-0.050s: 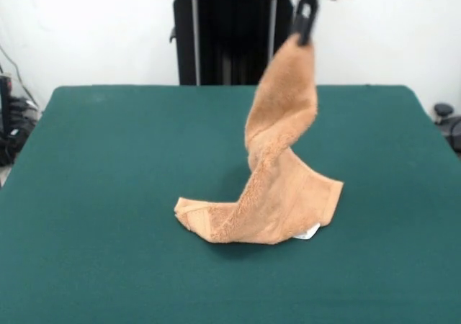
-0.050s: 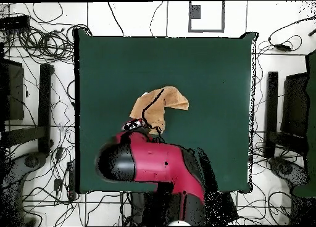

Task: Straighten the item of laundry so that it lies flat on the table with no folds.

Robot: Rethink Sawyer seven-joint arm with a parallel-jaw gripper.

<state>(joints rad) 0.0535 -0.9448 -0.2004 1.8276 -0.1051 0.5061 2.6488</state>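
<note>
I am seeing the gripper [image 1: 305,23] sitting near the top of the front view, a little right of centre, with its jaws pinched together on one corner of the towel [image 1: 277,173]. The cloth is hanging from that pinch as a twisted column, narrowing where it is turning on itself about halfway down. Below the twist it is spreading out into a crumpled heap resting on the green worktop [image 1: 94,194], around the middle of the frame and slightly to the right. A folded edge is sticking out toward the lower left of the heap, and a small white tag [image 1: 310,232] is showing at the heap's lower right edge. In the overhead view I am looking at the red and black arm [image 2: 154,166] covering the lower centre, with the towel showing just above it near the middle of the worktop, well away from every edge.
</note>
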